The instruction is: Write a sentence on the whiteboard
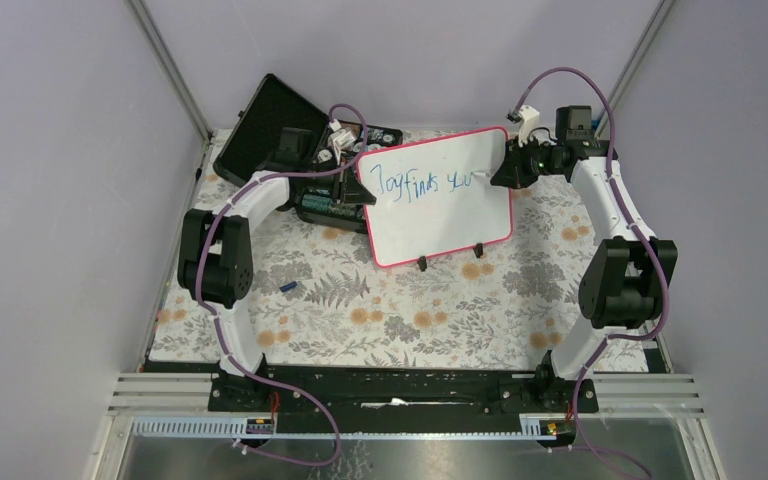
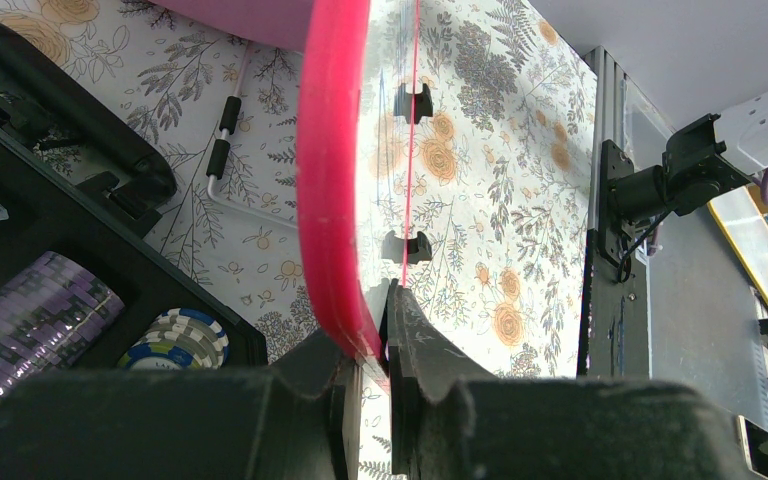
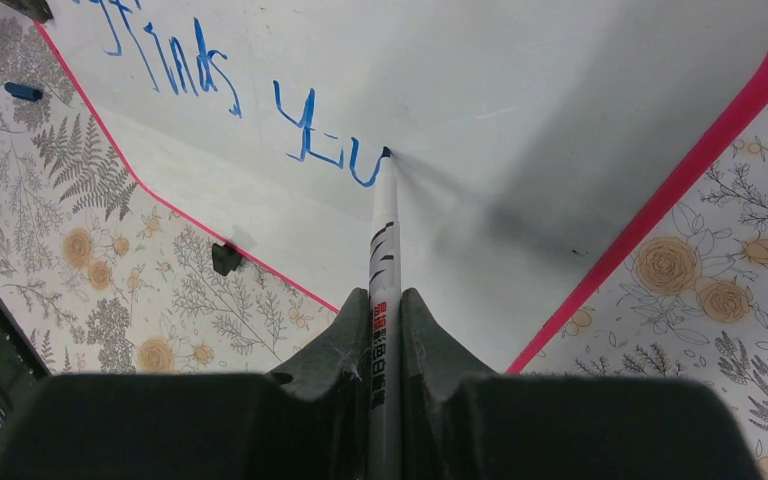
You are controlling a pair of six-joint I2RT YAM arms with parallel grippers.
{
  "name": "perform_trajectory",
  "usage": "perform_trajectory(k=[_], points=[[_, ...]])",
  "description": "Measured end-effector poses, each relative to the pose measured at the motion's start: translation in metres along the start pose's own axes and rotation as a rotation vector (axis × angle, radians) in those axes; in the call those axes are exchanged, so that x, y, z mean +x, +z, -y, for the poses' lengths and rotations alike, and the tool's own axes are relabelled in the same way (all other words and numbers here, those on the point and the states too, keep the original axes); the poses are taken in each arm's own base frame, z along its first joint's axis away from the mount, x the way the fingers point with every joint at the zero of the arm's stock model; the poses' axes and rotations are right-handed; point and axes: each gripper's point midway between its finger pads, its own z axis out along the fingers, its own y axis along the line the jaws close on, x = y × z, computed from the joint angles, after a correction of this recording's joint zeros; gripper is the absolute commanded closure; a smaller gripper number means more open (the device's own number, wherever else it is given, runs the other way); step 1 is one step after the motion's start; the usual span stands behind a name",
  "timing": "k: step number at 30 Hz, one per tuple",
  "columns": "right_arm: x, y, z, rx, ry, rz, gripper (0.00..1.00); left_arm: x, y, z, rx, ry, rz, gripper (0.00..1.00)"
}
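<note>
a: top view?
b: whiteboard (image 1: 440, 200) propped mid-table on its feet, blue writing on it. left gripper (image 1: 360, 182) at its left edge, right gripper (image 1: 508, 172) at its right. chip case (image 1: 280, 140) crowds rear-left; more room in front.
a: left wrist?
b: jaws nearly closed, pinching the pink frame (image 2: 330, 180). likely light, stiff, slick; grip the frame.
a: right wrist?
b: clamped on marker (image 3: 384, 240), tip touching board. blank room rightward before the frame.

Robotics lab test cell: plain lilac partition walls (image 1: 50, 150) with aluminium corner post (image 1: 166, 65) upper left, slotted metal rail (image 1: 160, 392) along bottom edge, floral tablecloth (image 1: 400, 310) centre.
</note>
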Motion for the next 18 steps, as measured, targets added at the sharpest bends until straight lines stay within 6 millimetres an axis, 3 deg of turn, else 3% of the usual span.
perform_trajectory(k=[18], points=[[0.023,0.006,-0.003,-0.022,0.02,-0.045,1.0,0.0,0.0,0.0,-0.003,-0.004,0.0,1.0]])
